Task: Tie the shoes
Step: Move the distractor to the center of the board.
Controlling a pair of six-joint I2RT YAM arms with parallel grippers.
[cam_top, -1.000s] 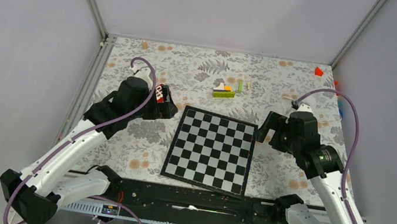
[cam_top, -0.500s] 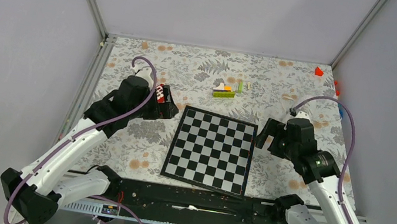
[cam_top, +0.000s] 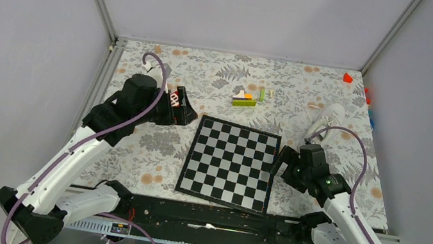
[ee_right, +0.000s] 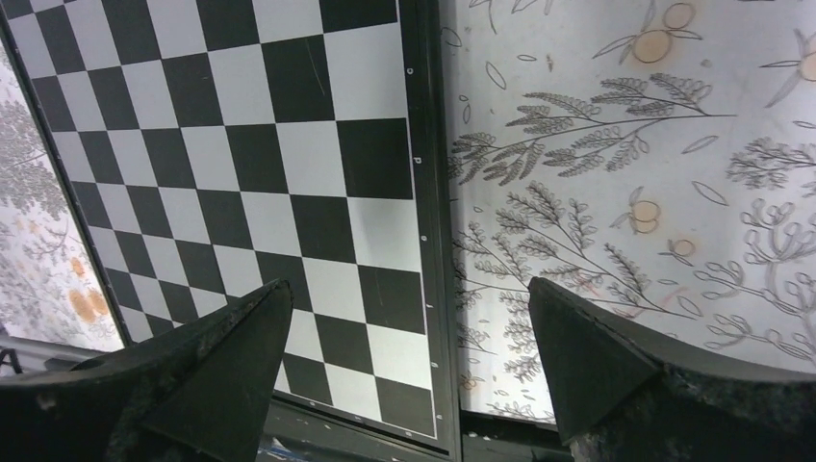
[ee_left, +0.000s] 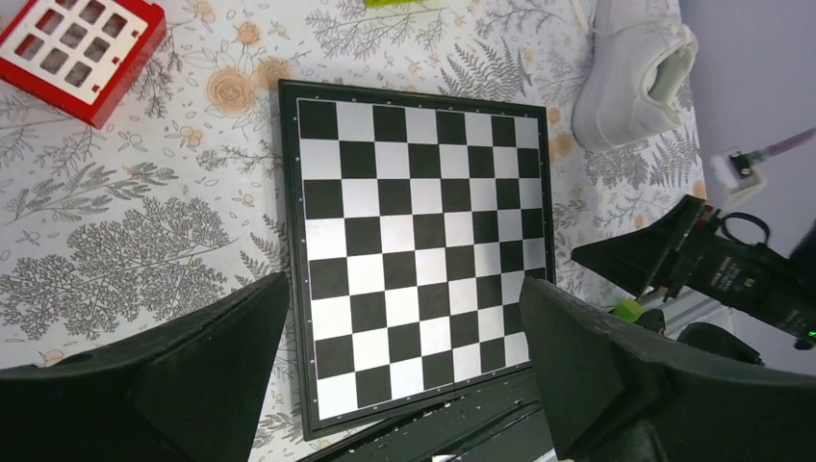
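The white shoe (cam_top: 323,118) lies on the flowered tablecloth at the right, beyond my right arm, its heel opening showing in the left wrist view (ee_left: 630,77). I cannot make out its laces. My right gripper (cam_top: 284,165) hangs open over the right edge of the chessboard (cam_top: 230,163), nearer the table's front than the shoe, with nothing between its fingers (ee_right: 409,282). My left gripper (cam_top: 184,106) stands open left of the board's far corner, empty, looking across the board (ee_left: 402,284) toward the shoe.
A red grid tray (ee_left: 77,48) lies by the left gripper. Small coloured blocks (cam_top: 246,99) sit beyond the chessboard (ee_right: 241,144). A red piece (cam_top: 348,78) lies in the far right corner. Grey walls enclose the table.
My right arm has drawn back toward the near edge and lowered, uncovering the white shoe behind it. The left arm rose slightly. Both grippers stayed open.
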